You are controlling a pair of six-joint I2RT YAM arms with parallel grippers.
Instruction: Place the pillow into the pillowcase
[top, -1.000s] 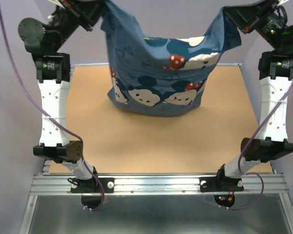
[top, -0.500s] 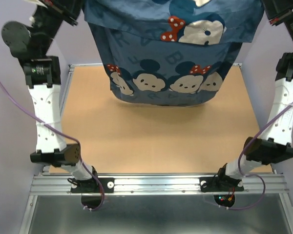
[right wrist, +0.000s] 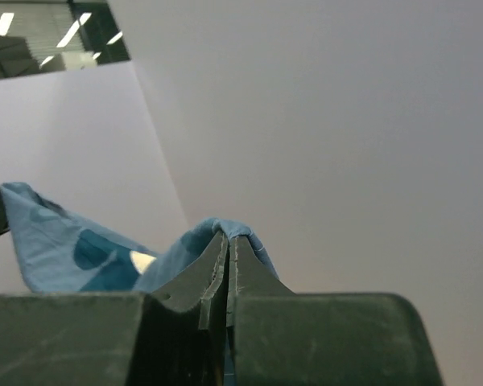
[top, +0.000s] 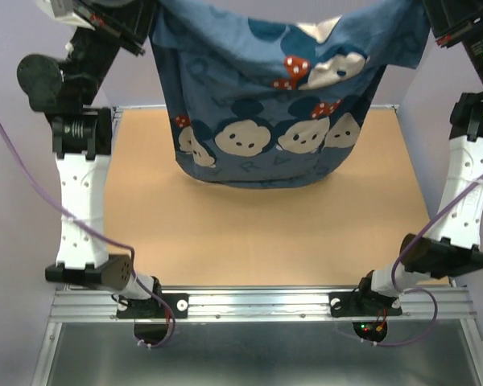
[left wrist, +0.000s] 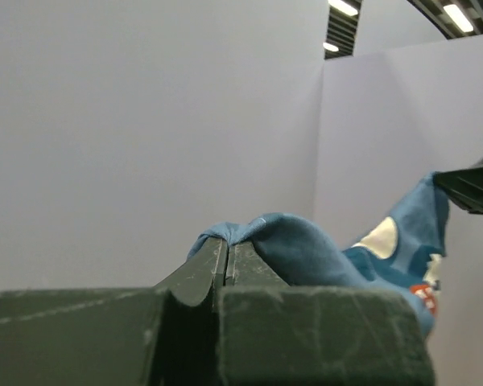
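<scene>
The pillowcase (top: 258, 121) is being held up over the table (top: 225, 233), slung between the two arms by its upper corners. Its full lower end is hanging over the far half of the board, and whether the board is being touched cannot be told. The pillow is not being shown apart from the printed cloth and is being judged to be sitting inside that bulge.

The greatest risk is being carried by the whole load. If either hold is being loosened while the weight is being swung, one corner is likely to be dropped and the pillow tipped out through the sagging top edge. A smaller risk is being posed by the grips themselves. Only a thin fold is being pinched by the clenched left claw (left wrist: 227, 246), and another by the clenched right claw (right wrist: 228, 241), so the smooth cloth may be drawn out gradually.

The scene is being enclosed by plain pale lilac walls (left wrist: 145, 121). Below, the tan table is being edged at the near side by an aluminium rail (top: 258, 304). Ceiling strip lights (left wrist: 343, 7) are being glimpsed over the partition.
</scene>
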